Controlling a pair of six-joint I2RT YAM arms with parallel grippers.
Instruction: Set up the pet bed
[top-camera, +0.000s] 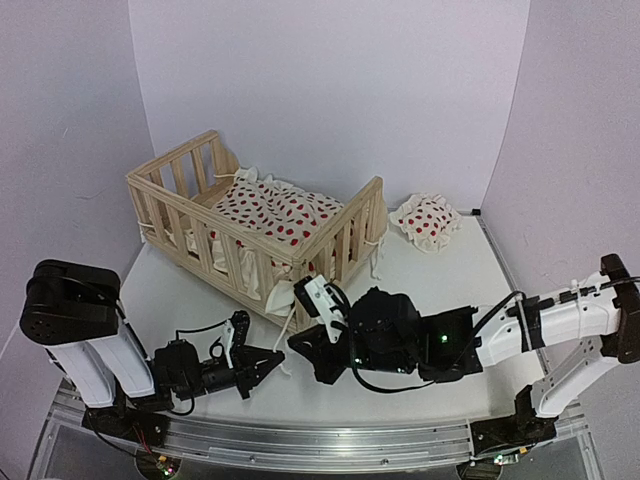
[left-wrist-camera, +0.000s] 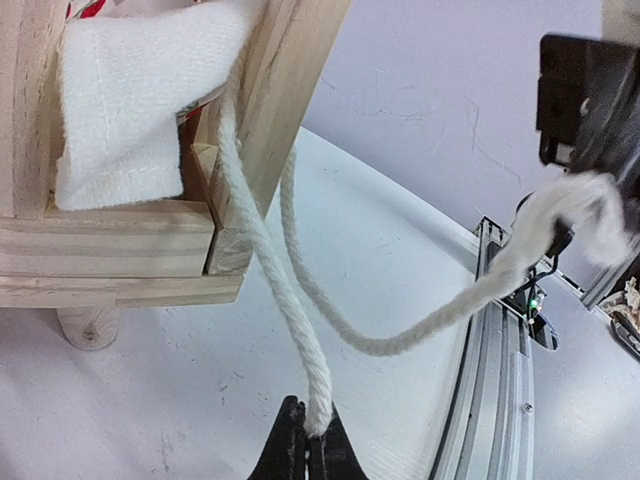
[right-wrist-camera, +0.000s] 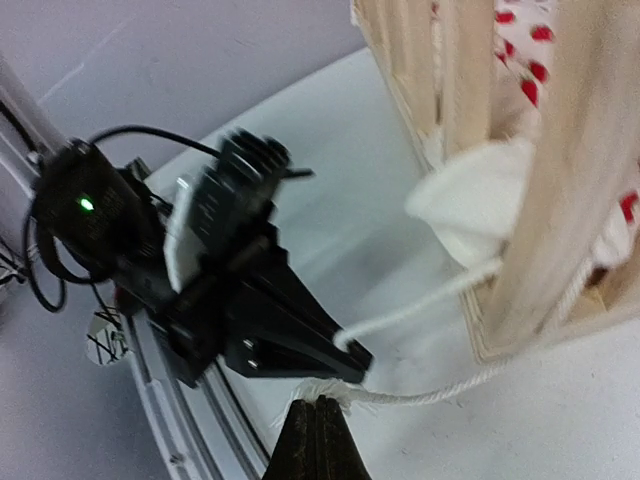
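Note:
The pet bed, a pine frame with slatted rails, holds its red-dotted white cushion. Two white tie strings hang from the cushion's corner at the near corner post. My left gripper is shut on the end of one tie string. The other tie string runs through the air to its frayed end, and my right gripper is shut on that end. Both grippers meet just in front of the bed's near corner, the left gripper close beside the right gripper.
A small separate red-dotted pillow lies on the table at the back right, beyond the bed's end rail. The aluminium rail at the table's near edge runs just in front of both grippers. Lilac walls close in the back and sides.

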